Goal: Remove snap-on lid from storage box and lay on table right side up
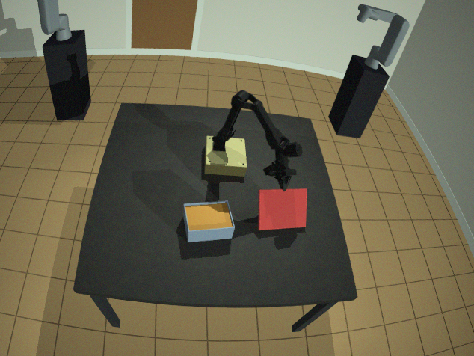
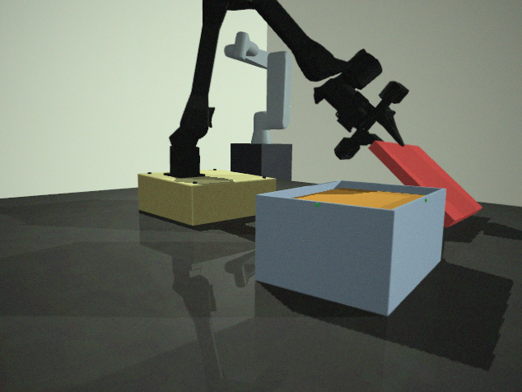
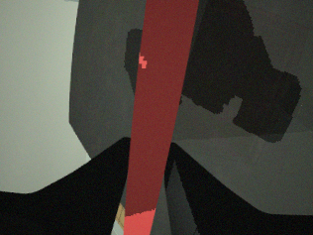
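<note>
The storage box [image 1: 210,234] [image 2: 324,249] is light blue, stands upright and open on the table, and shows an orange interior. The red lid [image 1: 282,210] [image 2: 426,168] [image 3: 160,83] is off the box, to its right in the top view. My gripper [image 1: 283,188] [image 2: 391,142] [image 3: 148,148] is shut on the lid's raised edge, on the side toward the arm's base. The lid is steeply tilted, its smooth outer face up and its far edge low. Whether that low edge touches the table is unclear.
The black table [image 1: 145,264] [image 2: 105,329] carries the yellow base block [image 1: 226,169] [image 2: 164,200] behind the box. Two grey arms on dark pedestals [image 1: 66,84] [image 1: 357,99] stand beyond the table. The table's right edge lies beyond the lid.
</note>
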Tool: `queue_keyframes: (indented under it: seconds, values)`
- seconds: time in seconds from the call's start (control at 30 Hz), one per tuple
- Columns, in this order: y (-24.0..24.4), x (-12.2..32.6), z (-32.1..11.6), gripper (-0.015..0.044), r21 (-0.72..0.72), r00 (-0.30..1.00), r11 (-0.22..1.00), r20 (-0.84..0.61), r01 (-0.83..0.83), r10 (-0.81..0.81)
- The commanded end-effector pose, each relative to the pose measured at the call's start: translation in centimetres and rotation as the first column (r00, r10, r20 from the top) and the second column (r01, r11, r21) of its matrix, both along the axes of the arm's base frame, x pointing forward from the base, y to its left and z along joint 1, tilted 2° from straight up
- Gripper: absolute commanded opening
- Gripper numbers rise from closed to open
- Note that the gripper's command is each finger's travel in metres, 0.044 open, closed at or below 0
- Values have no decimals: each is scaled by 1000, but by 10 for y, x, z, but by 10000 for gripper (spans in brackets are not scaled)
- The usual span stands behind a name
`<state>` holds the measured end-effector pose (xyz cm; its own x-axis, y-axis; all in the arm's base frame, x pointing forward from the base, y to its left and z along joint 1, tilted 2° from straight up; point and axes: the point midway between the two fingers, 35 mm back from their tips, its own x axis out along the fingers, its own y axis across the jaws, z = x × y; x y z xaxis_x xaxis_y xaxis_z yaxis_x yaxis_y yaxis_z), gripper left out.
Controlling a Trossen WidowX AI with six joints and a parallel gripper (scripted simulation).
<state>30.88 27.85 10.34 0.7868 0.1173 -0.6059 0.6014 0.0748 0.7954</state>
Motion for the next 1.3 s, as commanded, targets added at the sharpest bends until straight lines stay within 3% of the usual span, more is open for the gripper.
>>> queue_keyframes:
  seconds: [0.0,1.27]
  values:
    - [0,1,-2,0,5,1000,1000,6,0,0]
    - [1,2,-33,0,4,1000,1000,6,0,0]
